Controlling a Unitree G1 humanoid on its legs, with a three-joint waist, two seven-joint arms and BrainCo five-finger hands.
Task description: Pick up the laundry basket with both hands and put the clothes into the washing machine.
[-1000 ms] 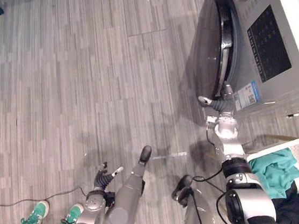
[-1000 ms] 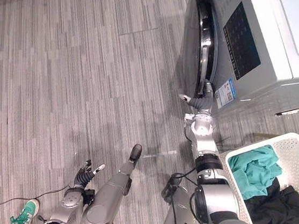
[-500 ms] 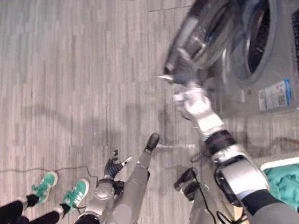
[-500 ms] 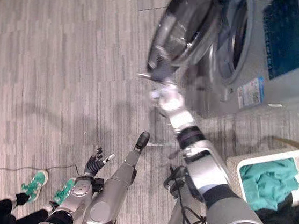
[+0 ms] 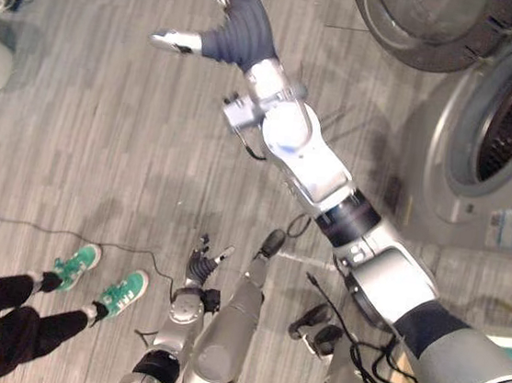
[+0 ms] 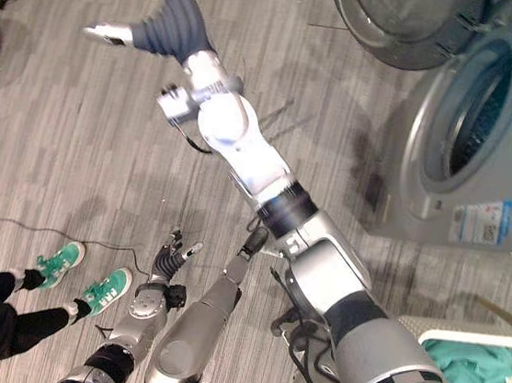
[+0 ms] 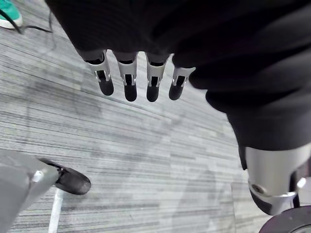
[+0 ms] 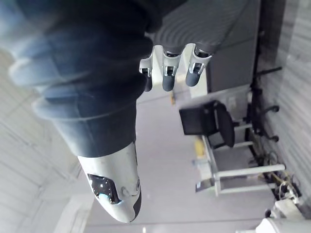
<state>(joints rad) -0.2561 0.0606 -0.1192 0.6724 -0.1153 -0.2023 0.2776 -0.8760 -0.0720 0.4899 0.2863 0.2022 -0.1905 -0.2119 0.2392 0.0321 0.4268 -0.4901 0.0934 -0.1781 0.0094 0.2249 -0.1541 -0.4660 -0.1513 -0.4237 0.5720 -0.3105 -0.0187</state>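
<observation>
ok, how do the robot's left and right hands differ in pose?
The silver, dark-tipped right hand is out ahead on an extended arm; the matching left hand hangs low over the grey plank floor. The right hand's thumb splays wide from its fingers; the left hand's fingers sit in a close row. Shared: both open, holding nothing.

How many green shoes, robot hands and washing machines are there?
Green shoes: 2
Robot hands, the left hand and the right hand: 2
Washing machine: 1
Total: 5
</observation>
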